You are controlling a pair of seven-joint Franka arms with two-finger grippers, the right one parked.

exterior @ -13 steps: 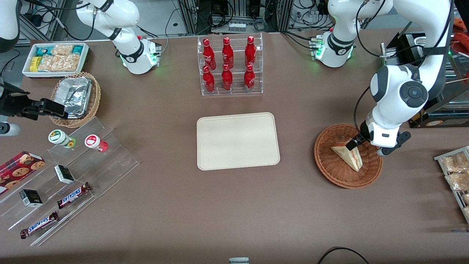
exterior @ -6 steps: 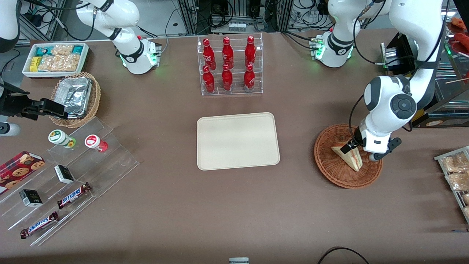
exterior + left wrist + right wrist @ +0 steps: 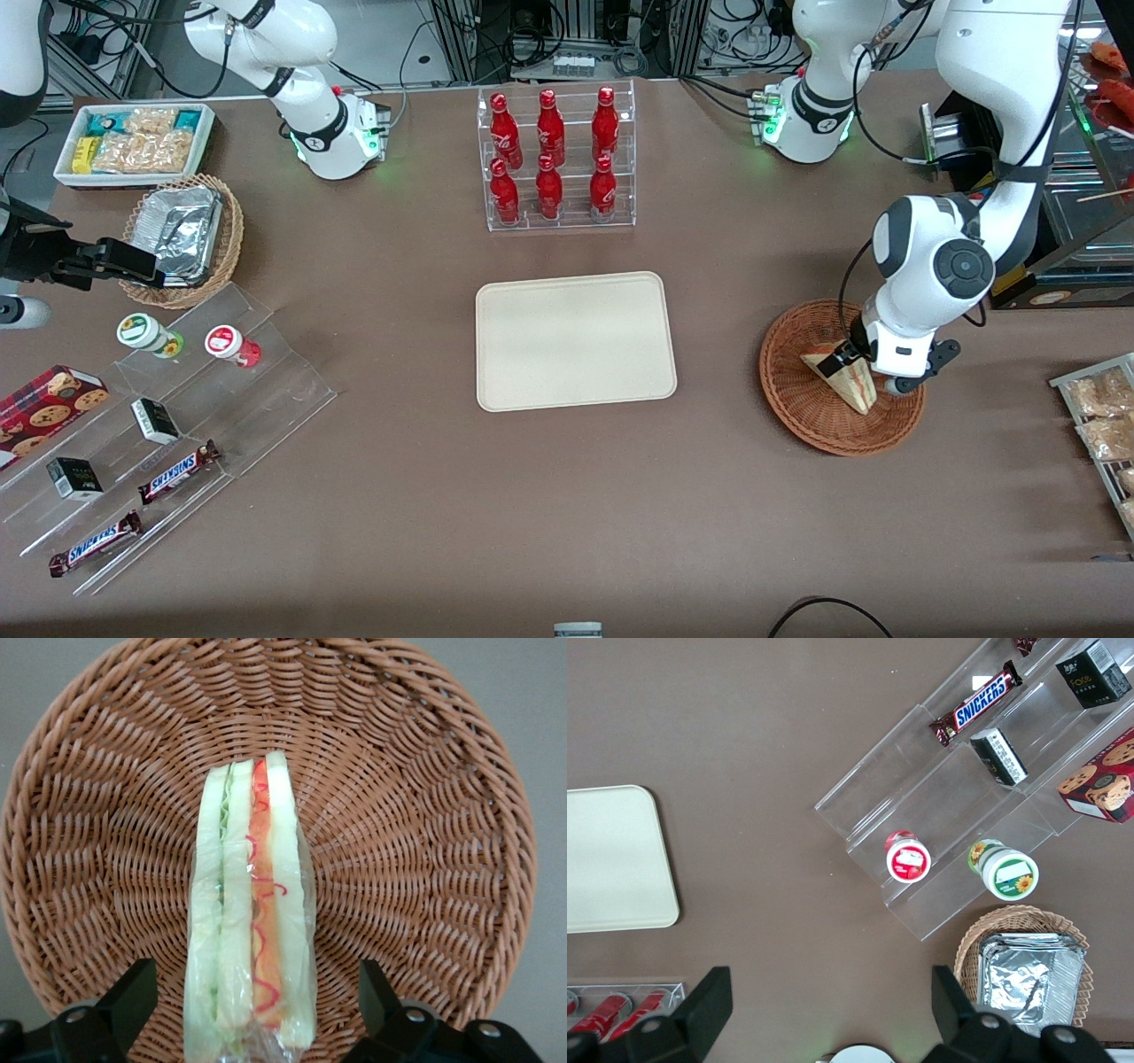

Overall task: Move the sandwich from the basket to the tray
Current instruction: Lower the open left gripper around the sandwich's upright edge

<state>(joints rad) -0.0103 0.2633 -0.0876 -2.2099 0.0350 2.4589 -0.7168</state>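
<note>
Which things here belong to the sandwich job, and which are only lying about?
Belong to the job:
- sandwich, lying in the basket
- tray, nothing on it
- pincer, open, its fingers on either side of the sandwich

Just lying about:
- red bottles
- Snickers bars
- foil container

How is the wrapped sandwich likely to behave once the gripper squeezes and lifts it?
Open gripper straddles the sandwich in the basket. Soft bread would probably compress; the clear wrap may slip; it looks light and, standing on edge, could tip.
</note>
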